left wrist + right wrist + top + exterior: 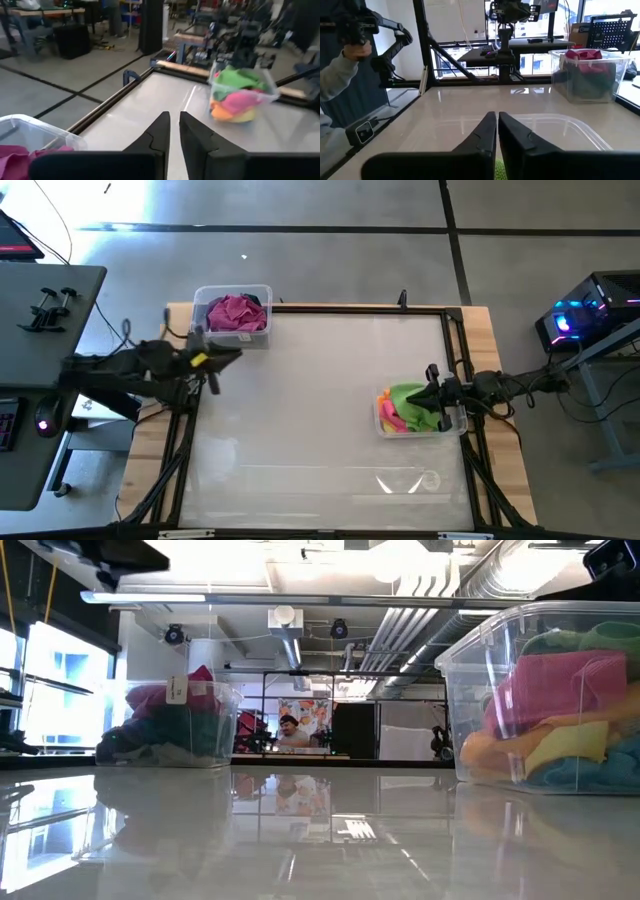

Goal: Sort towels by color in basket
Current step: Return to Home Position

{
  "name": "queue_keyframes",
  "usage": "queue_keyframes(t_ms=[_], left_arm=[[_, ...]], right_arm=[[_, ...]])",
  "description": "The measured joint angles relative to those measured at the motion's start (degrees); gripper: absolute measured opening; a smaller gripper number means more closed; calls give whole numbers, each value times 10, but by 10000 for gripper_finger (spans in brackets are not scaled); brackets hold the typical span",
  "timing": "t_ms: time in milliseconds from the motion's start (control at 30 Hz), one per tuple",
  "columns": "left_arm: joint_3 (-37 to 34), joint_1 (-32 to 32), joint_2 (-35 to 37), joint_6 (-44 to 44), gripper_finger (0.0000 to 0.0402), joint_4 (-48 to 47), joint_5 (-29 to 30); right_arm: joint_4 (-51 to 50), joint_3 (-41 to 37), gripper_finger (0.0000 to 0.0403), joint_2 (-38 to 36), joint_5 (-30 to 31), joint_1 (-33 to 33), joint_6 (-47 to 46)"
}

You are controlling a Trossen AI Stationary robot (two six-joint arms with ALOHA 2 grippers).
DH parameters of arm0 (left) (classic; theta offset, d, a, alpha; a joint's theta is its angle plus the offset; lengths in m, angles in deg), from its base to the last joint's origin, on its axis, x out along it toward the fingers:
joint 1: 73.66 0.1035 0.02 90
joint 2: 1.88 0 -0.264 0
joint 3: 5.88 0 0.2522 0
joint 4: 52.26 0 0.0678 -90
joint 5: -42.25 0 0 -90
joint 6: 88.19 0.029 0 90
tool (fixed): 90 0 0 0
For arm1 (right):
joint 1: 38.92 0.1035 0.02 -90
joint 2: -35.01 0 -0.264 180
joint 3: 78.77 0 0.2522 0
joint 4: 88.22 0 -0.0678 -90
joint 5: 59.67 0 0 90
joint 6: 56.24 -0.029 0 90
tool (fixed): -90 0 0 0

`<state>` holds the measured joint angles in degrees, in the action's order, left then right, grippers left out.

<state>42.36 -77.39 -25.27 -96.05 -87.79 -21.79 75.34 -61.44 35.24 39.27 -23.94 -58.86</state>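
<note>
**A:** White gloss on the table point(320, 390), wood at its borders. What stands at the left?

**B:** The left gripper point(236, 356) hangs above the left edge, fingers drawn nearly together on nothing. Just behind it, in the far left corner, sits the left bin point(262, 290), clear plastic. A magenta towel point(235, 312) lies on top and darker cloth beneath. The bin's walls sit close to the black rail point(360, 309) that frames the top.

**A:** Anything to read on it?

**B:** A small white tag point(177, 690) hangs on its wall in the low view, but its writing is too small to make out.

**A:** And the middle?

**B:** It is bare from the left bin across to the right one, which stands well apart from it.

**A:** Then the right side.

**B:** The right bin point(381, 426) stands against the right rail, about halfway down that edge. A lime green towel point(405, 393) lies uppermost. The low view shows pink, orange, yellow and light blue cloth under it. The right gripper point(425, 397) hovers over that bin, fingers shut and empty. In the right wrist view a grey sleeve point(337, 75) shows beyond the table's edge.
</note>
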Motion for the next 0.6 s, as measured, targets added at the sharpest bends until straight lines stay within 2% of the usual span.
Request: queue_keyframes(t_ms=[167, 300, 433, 600], left_arm=[[0, 0, 69, -10, 4, -44, -11], [-3, 0, 105, -10, 3, -61, -10], [-43, 0, 139, -10, 1, -43, -16], [-107, 0, 200, -11, 0, -27, -59]], right_arm=[[32, -25, 8, 1, -2, 0, 0], [51, -30, 4, 4, -6, 0, 1], [51, -30, 2, 4, 0, 0, 3], [51, -30, 2, 5, 0, 0, -14]])
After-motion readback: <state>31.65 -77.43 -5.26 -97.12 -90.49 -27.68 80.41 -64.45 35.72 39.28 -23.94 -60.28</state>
